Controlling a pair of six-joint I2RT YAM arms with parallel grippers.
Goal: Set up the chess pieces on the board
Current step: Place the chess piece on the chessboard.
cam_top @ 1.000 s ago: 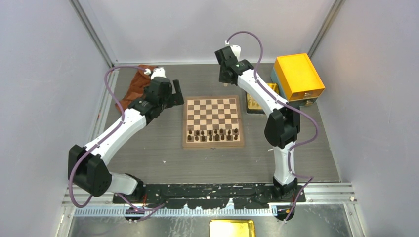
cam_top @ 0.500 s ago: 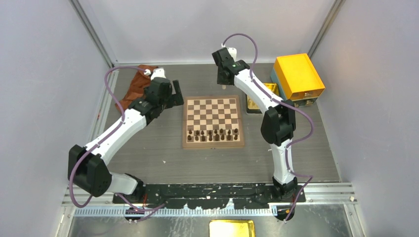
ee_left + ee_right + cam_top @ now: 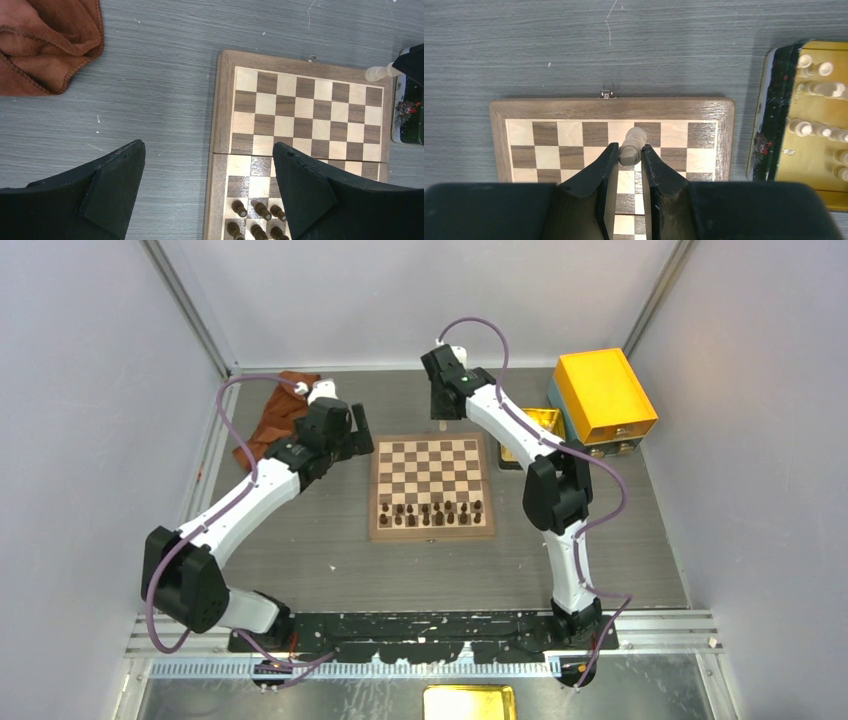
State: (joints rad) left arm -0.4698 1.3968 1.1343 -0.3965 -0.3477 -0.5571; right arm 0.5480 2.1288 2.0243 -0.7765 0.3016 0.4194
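Note:
The board (image 3: 431, 462) lies mid-table, with dark brown chessmen (image 3: 430, 510) on its two near rows and its far rows bare. My right gripper (image 3: 629, 149) is shut on one pale cream chess piece (image 3: 632, 145), held jutting from the fingertips above the board's (image 3: 574, 109) far rows. The same piece (image 3: 378, 73) shows in the left wrist view, near the board's far right corner. More cream chess pieces (image 3: 819, 90) lie in the golden tray (image 3: 758, 125) to the right. My left gripper (image 3: 208, 146) hangs open and holds nothing over the board's left edge (image 3: 222, 125).
An orange-yellow box (image 3: 603, 395) stands at the back right, beyond the tray (image 3: 545, 420). A brown cloth (image 3: 275, 415) lies crumpled at the back left. Dark chessmen (image 3: 255, 220) show partly behind my left gripper's right finger in the left wrist view.
My right arm has moved slightly left and down, holding the cream piece above the board's far edge. The left arm has barely moved.

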